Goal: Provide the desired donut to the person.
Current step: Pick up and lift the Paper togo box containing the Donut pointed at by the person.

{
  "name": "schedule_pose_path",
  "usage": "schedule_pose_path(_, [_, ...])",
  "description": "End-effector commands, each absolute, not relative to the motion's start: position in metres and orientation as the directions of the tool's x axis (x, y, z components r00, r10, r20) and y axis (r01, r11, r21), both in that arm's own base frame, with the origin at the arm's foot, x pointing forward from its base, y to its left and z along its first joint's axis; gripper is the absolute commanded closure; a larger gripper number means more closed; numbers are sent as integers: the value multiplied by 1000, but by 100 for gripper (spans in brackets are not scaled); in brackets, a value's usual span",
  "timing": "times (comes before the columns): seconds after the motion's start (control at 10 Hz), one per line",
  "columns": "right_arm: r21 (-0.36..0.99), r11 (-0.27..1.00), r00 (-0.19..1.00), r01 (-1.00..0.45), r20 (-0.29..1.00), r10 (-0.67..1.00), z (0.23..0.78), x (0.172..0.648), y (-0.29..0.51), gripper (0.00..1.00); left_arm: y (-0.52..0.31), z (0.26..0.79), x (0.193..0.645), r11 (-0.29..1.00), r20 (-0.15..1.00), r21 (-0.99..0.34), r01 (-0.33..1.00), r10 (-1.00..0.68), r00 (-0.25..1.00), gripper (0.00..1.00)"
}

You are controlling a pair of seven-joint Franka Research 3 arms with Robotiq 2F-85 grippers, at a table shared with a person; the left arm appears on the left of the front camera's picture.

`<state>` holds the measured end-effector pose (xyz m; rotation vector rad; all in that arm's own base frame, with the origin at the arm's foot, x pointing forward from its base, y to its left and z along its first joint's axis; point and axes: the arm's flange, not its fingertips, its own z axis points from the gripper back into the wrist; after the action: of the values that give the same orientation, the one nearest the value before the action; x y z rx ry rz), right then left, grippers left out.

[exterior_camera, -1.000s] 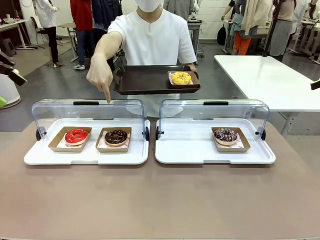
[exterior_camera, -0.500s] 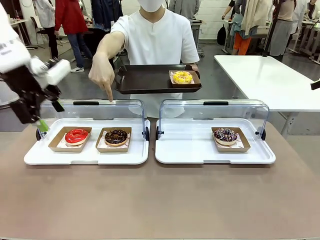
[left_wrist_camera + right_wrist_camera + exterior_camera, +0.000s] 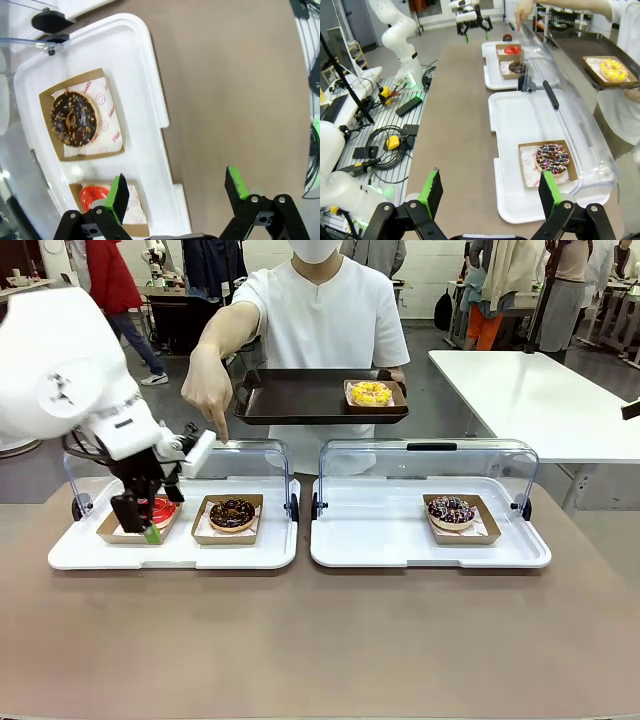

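The person (image 3: 320,310) in a white shirt points a finger (image 3: 221,432) down over the left case, above the chocolate donut (image 3: 232,512) in its cardboard tray. Beside it lies a red donut (image 3: 160,508), partly covered by my left gripper (image 3: 140,521), which hangs open just above it. In the left wrist view the chocolate donut (image 3: 74,118) and red donut (image 3: 94,196) lie under the open left gripper (image 3: 177,192). A sprinkled donut (image 3: 450,510) sits in the right case. My right gripper (image 3: 490,192) stands open, back from the table's end.
The person holds a dark tray (image 3: 300,400) with a yellow donut (image 3: 371,393) on it. Both white cases (image 3: 180,550) have their clear lids (image 3: 430,460) raised at the back. Bare brown tabletop (image 3: 320,640) fills the near side. Cables and gear lie beside the table (image 3: 385,140).
My left arm has swung in from the left and come down over the red donut. The person's hand keeps pointing and has shifted slightly right, along with the dark tray.
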<state>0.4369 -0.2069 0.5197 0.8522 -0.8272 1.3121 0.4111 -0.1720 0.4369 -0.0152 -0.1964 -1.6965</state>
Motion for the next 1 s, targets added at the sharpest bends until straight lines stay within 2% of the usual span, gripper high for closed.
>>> schedule_pose_path(0.0, [58,64,81,-996,887,455,519,437,-207,0,-185,422,425,-109,75,129,986,-990,-119,0])
schedule_pose_path(0.9, [58,64,81,-996,887,455,519,437,-207,0,-183,415,422,-129,99,117,985,-985,-140,0])
